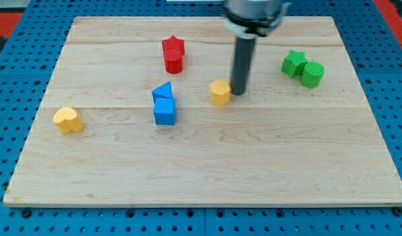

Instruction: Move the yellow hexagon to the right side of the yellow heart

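The yellow hexagon point(220, 92) sits near the middle of the wooden board. The yellow heart point(67, 120) lies far off at the view's left, near the board's left edge. My tip point(239, 92) stands just to the right of the hexagon, touching or nearly touching its right side. The dark rod rises from there to the view's top.
A blue triangle point(162, 92) and a blue cube point(165, 111) sit together between the hexagon and the heart. Two red blocks point(174, 55) stand at the top middle. Two green blocks point(303, 68) stand at the right. The board point(201, 177) lies on a blue pegboard.
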Motion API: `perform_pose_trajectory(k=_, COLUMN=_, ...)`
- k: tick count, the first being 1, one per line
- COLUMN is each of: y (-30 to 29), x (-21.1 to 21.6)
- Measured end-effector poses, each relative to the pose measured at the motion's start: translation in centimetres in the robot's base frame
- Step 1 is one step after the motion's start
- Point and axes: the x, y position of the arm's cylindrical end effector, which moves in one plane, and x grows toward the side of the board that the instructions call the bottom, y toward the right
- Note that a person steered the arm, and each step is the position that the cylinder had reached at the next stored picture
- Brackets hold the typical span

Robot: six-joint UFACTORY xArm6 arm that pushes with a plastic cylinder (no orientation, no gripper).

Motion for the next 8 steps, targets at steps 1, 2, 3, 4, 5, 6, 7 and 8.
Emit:
perform_pose_trajectory(k=1, y=-1.1, x=-4.6)
perform_pose_trajectory(k=2, y=-4.7, x=-3.2)
perform_pose_trajectory(k=3, y=0.2, x=2.9)
perform_pose_trajectory(k=4, y=-0.7, x=6.6)
perform_pose_trajectory(k=5, y=-0.7, x=6.9)
perform_pose_trajectory(k=6, y=-4.3, x=7.0)
perform_pose_trajectory(k=7, y=1.2, x=6.0)
perform_pose_trajectory(k=8, y=0.1, x=8.1)
